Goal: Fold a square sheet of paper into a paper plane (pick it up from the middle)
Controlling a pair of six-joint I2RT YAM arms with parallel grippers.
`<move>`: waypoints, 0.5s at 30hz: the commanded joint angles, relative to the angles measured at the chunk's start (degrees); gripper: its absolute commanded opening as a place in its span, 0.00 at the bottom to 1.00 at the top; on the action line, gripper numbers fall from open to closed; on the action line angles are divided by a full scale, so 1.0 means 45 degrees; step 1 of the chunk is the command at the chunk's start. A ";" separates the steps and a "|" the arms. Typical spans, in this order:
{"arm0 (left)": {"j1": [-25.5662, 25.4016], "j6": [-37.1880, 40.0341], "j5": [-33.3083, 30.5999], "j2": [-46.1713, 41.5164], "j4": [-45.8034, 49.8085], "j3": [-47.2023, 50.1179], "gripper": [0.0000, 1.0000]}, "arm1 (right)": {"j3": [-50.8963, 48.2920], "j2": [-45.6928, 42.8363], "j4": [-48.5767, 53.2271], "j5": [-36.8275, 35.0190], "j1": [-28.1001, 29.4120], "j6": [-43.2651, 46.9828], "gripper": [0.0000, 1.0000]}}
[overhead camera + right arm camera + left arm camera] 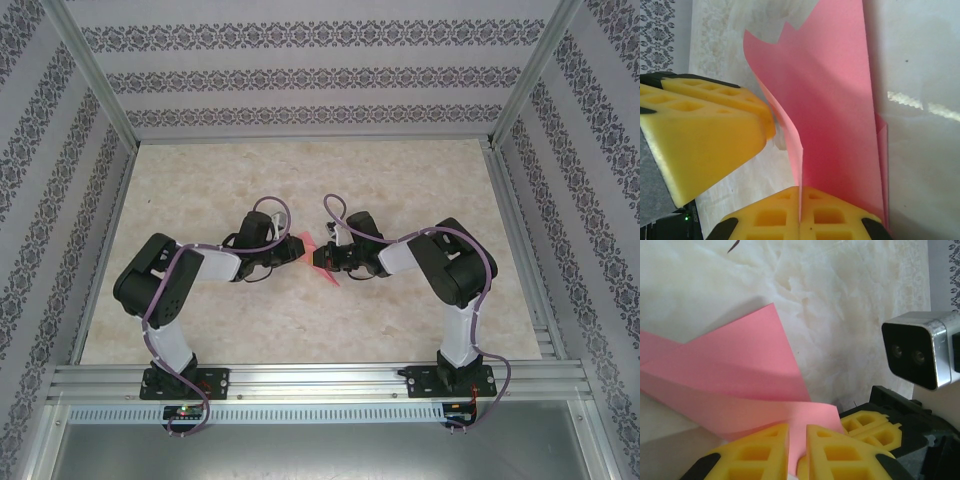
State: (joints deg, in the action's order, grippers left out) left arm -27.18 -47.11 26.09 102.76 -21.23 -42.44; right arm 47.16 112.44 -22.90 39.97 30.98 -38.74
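The pink sheet of paper [303,242] is partly folded and held up between the two arms at mid-table. In the right wrist view the paper [835,100] rises as a tall folded strip, and my right gripper [800,189] is shut on its lower edge. My left gripper [797,427] has its jaws nearly together, with a curled flap of the paper [740,355] in the narrow gap. The left gripper's yellow fingers [705,130] touch the curled edge from the left. From above, the left gripper [290,250] and right gripper [318,258] almost meet.
The marble-patterned table [300,180] is walled by patterned panels and aluminium posts. A metal rail [320,380] runs along the near edge by the arm bases. The right wrist camera [917,355] hangs close beside the left gripper.
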 commanded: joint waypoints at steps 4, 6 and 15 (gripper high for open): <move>-0.0113 0.0114 -0.0127 0.0521 0.0213 -0.0415 0.17 | -0.0006 0.0449 0.1040 -0.0807 -0.0108 0.0250 0.00; -0.0113 0.0098 -0.0207 0.0578 0.0341 -0.0455 0.17 | 0.0008 0.0442 0.1118 -0.0880 -0.0108 0.0246 0.00; -0.0122 0.0137 -0.0326 0.0923 0.0531 -0.0570 0.17 | -0.0130 0.0403 0.1123 -0.1186 -0.0108 0.0113 0.00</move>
State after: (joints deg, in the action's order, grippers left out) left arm -27.18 -47.11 26.04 105.62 -20.51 -43.79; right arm 47.31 112.44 -22.46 39.55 31.00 -38.94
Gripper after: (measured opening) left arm 0.166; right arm 0.050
